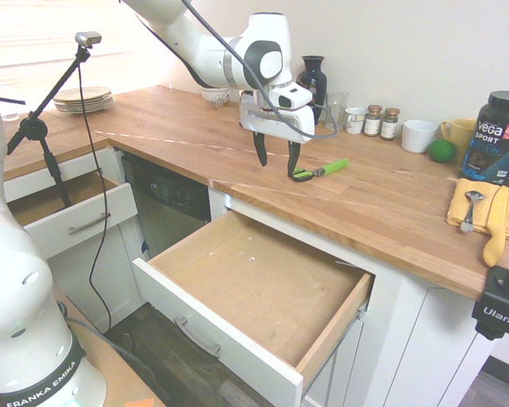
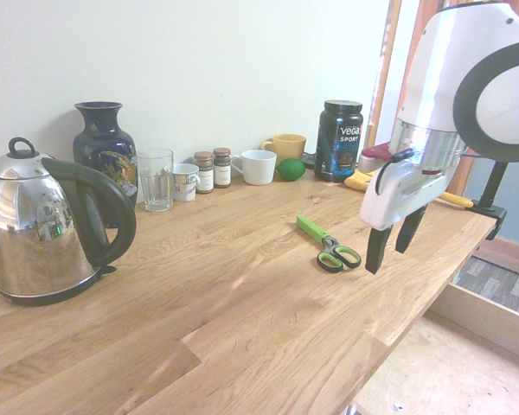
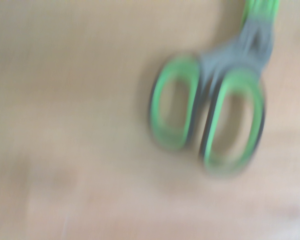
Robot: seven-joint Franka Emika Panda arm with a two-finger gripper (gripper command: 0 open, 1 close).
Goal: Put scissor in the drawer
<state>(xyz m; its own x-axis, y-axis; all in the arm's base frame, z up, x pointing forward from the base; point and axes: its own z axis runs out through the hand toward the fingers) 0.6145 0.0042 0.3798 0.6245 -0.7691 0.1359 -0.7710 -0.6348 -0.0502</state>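
Centre spread-open black-fingered gripper (image 1: 274, 158) over green-and-black looped scissor (image 1: 317, 170) handles on butcher-block wooden counter (image 1: 390, 203), then descend straight; wide white-fronted drawer (image 1: 263, 288) already open.

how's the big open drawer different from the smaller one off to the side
The large white-fronted drawer with wooden sides is pulled far out, showing a bare brown bottom; the smaller narrow white-fronted drawer is pulled out less. The large one is much wider and sits below the countertop edge near the green-handled scissors; the small one sits by the other counter run. Both have white fronts with silver bar handles.
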